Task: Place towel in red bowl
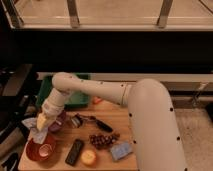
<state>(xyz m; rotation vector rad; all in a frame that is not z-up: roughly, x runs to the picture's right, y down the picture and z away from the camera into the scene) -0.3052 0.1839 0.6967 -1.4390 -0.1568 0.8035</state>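
The gripper [43, 121] hangs over the near-left part of the wooden table [120, 120], at the end of a white arm [100, 92] that sweeps in from the right and bends down at the elbow near the green tray [80, 100]. The towel [35, 129], pale and crumpled, bunches around and just under the gripper, its lower folds reaching down to the far rim of the red bowl [40, 150]; whether it rests on the rim or only overlaps it in this view cannot be told. The bowl sits at the near-left corner of the table, close to both the left edge and the near edge, with little bare wood on those sides. A dark bowl [56, 123] lies just right of the gripper, partly hidden by it. To the right of the red bowl lie a black remote-like block [75, 151], an orange fruit [89, 157], a bunch of dark grapes [102, 139] and a blue sponge [120, 150], all crowding the near edge. A dark-handled utensil [95, 121] lies mid-table. The open wood is a strip on the far-right side, beneath the arm. The green tray stands at the far-left side of the table.
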